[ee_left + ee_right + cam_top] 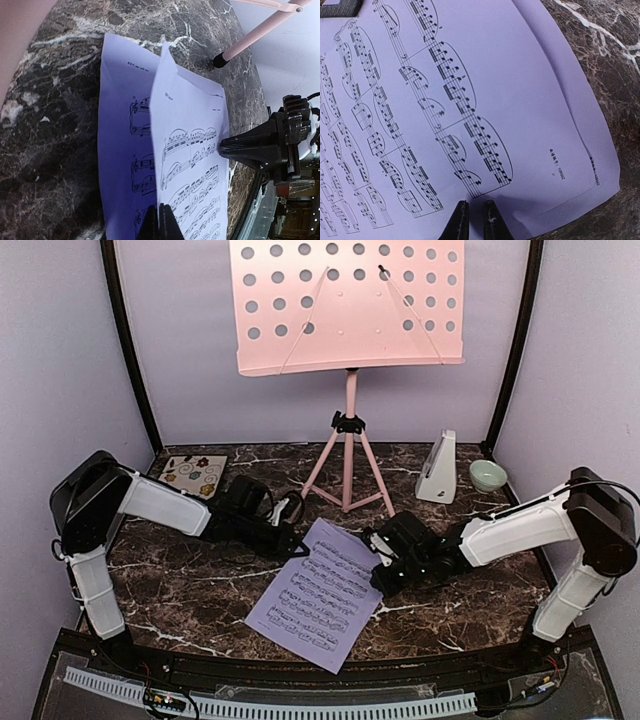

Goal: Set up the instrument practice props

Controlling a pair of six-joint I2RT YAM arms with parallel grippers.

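Note:
Two lavender sheet-music pages [318, 595] lie stacked on the marble table. My left gripper [291, 539] is at their left edge, shut on the top page [187, 150], whose edge is lifted while the lower page [122, 140] lies flat. My right gripper [381, 566] rests at the pages' right edge. Its fingers [456, 222] are all but shut over the top page [470, 100], with nothing between them. It also shows in the left wrist view [225, 148]. The pink perforated music stand [348, 310] is upright at the back. The white metronome [438, 468] stands to its right.
A floral tile [192, 474] lies at the back left and a pale green bowl [488, 475] at the back right. The stand's tripod legs [349, 475] are just behind the pages. Lavender walls close in the sides and back.

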